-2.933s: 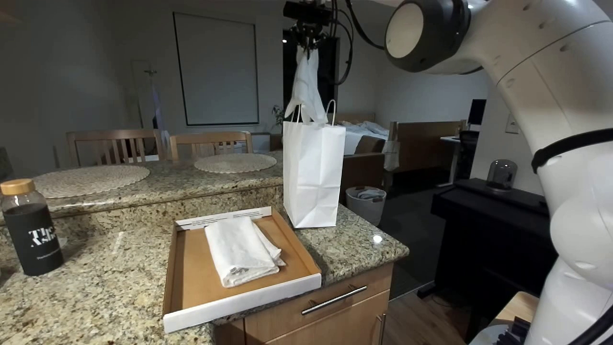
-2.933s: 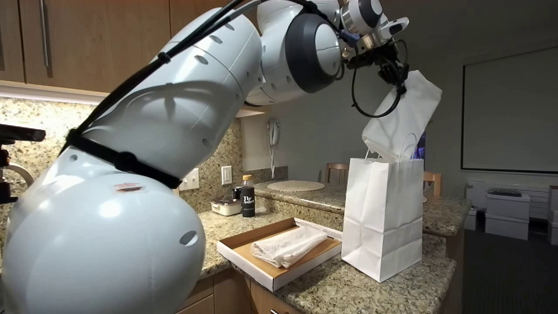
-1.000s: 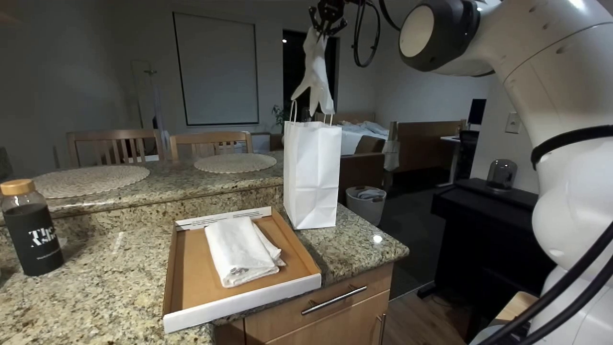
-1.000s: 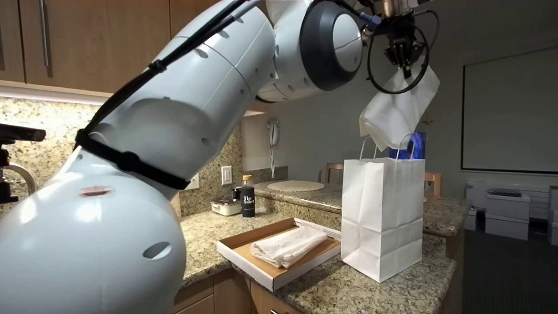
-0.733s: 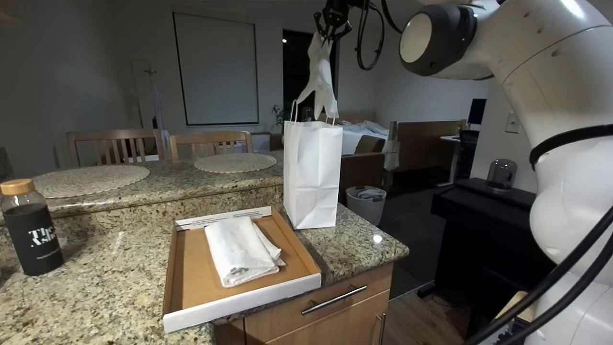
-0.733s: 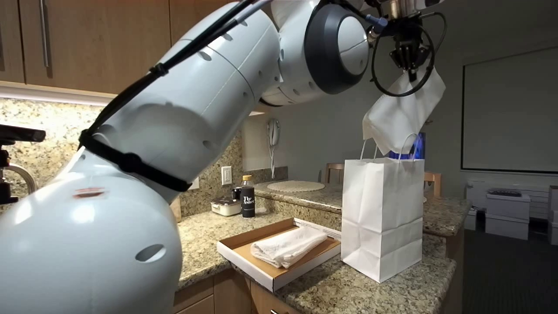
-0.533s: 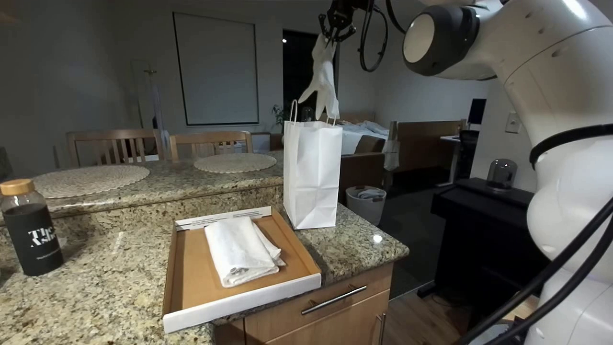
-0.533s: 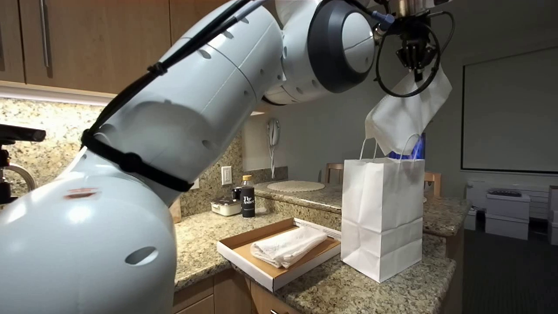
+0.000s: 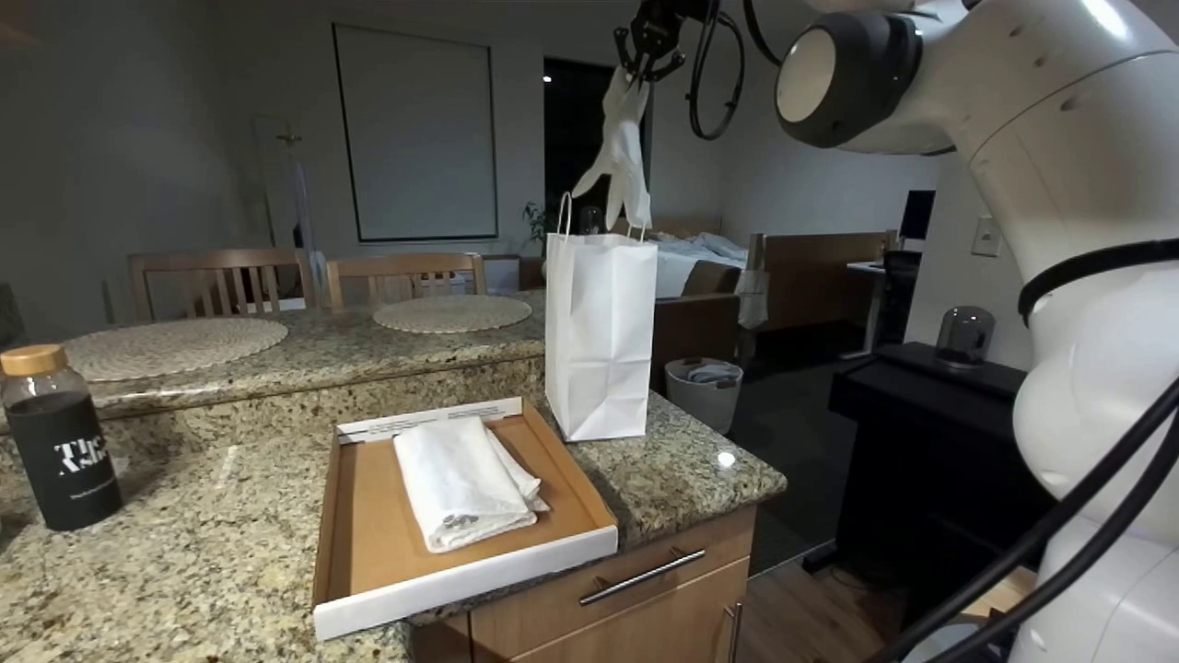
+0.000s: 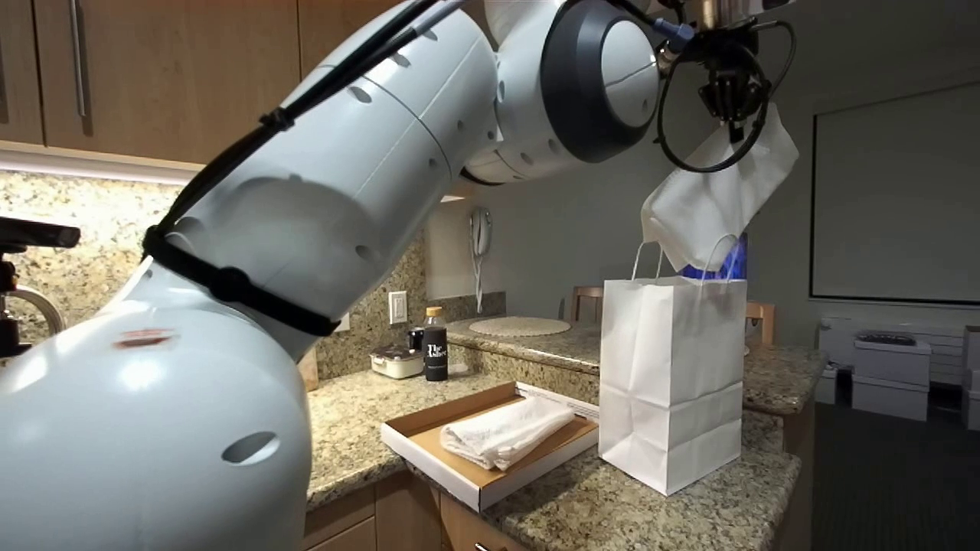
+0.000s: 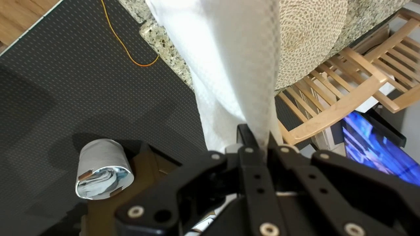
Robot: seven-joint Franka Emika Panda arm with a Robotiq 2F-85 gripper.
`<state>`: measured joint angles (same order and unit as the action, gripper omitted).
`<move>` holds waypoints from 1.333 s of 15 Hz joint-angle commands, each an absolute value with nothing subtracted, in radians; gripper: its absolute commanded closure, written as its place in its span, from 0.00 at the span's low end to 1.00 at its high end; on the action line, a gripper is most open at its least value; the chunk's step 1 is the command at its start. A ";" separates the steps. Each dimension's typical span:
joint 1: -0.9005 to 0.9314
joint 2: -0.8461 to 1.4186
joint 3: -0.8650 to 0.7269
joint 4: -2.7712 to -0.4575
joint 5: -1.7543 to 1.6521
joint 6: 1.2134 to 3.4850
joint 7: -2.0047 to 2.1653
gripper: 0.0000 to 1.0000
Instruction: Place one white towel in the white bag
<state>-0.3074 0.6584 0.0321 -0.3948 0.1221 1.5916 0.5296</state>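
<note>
White and limp, the thin cloth towel (image 10: 700,207) is pinched near its upper end by the black gripper (image 11: 256,135). At upper right in an exterior view, the towel's long axis is slanted from upper right to lower left; its free end is pointed down, seen just above the rim of the tall, upright white paper bag (image 10: 666,383). A folded white cloth (image 9: 465,483) is held in a shallow brown cardboard tray (image 9: 368,552).
</note>
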 commanded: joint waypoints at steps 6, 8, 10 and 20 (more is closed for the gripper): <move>-0.243 0.675 -0.033 -0.430 0.047 1.667 0.606 0.93; -0.231 0.683 -0.050 -0.432 0.027 1.671 0.604 0.93; -0.217 0.693 -0.062 -0.429 0.009 1.674 0.593 0.93; -0.141 0.738 -0.101 -0.417 -0.037 1.735 0.591 0.94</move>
<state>-0.1571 0.7500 -0.0900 -0.3991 -0.0201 1.7068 0.5759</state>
